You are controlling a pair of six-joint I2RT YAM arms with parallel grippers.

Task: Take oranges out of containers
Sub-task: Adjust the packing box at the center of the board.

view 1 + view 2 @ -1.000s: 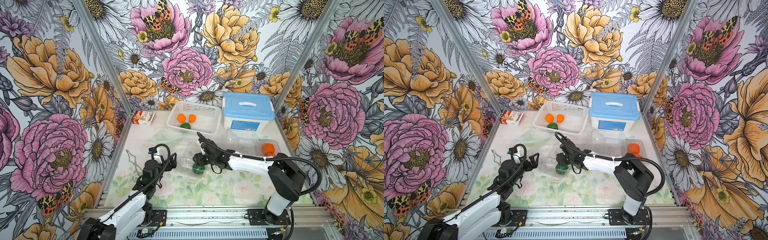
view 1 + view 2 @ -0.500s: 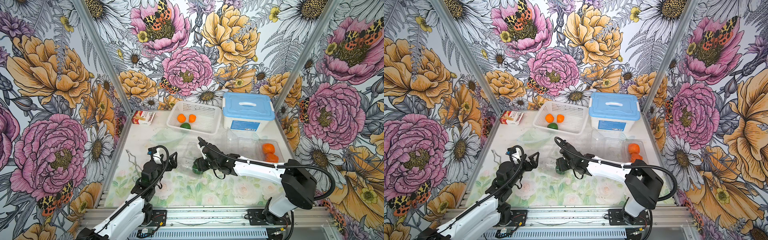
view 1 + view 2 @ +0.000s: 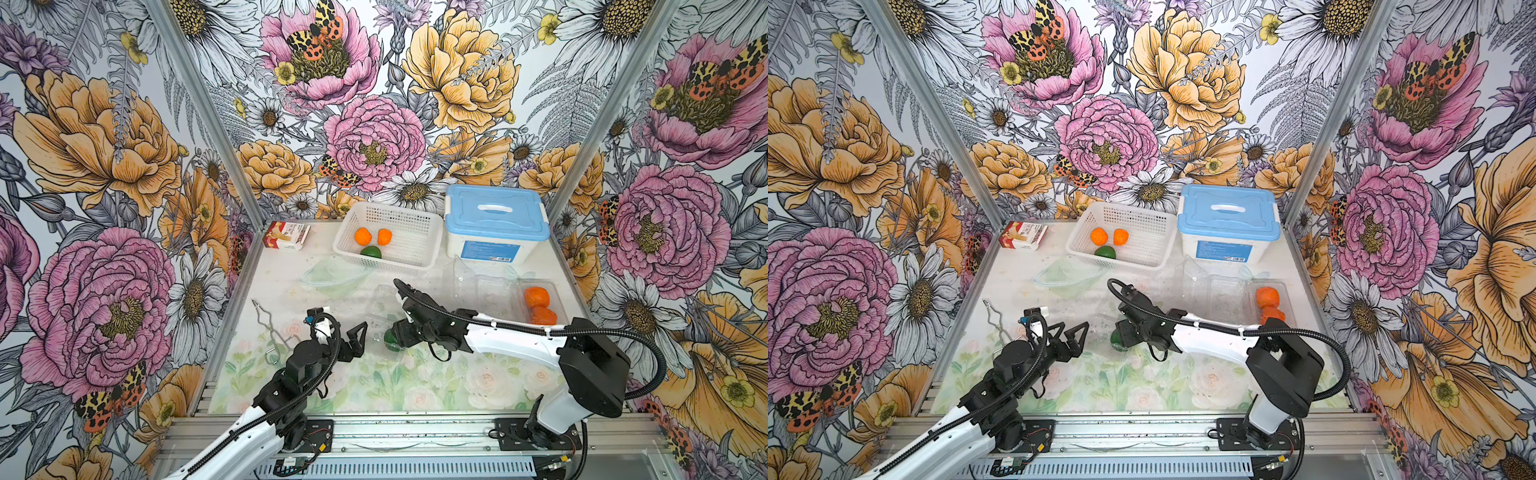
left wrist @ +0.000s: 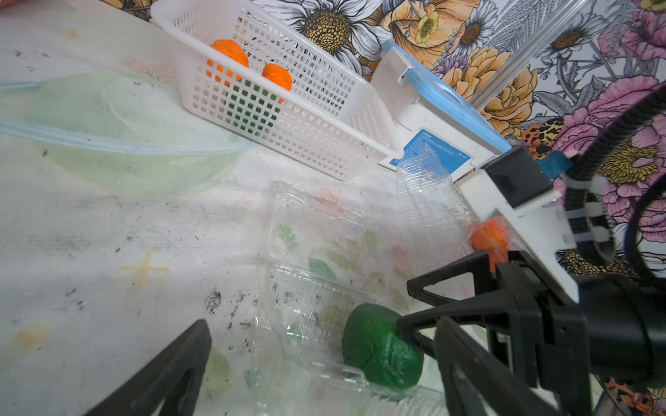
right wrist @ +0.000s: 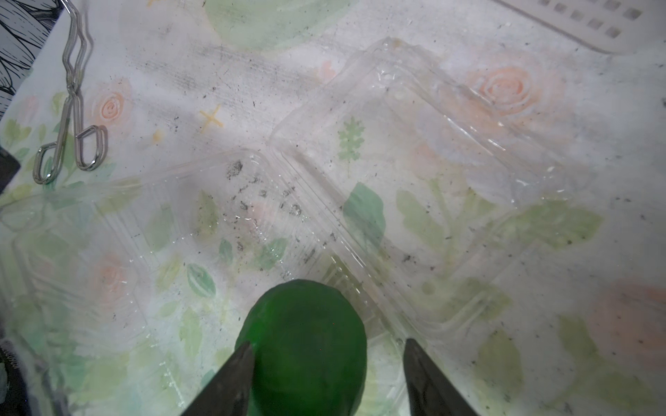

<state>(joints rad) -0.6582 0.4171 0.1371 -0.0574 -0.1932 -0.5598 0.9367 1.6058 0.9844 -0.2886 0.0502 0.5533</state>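
Since the right end effector [image 5: 327, 342] stands half-open astride the green orange [image 5: 302, 324] in the clamshell [image 5: 162, 216], near-centre on the table [image 3: 282, 286], one finger touching, it should close squarely; the left end effector [image 3: 1074, 327], wide and empty, could pin the clamshell.

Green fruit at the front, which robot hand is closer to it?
Right. The right gripper has a finger on each side of the front green fruit, one finger touching it. The left gripper is open, off to the side and apart from it.
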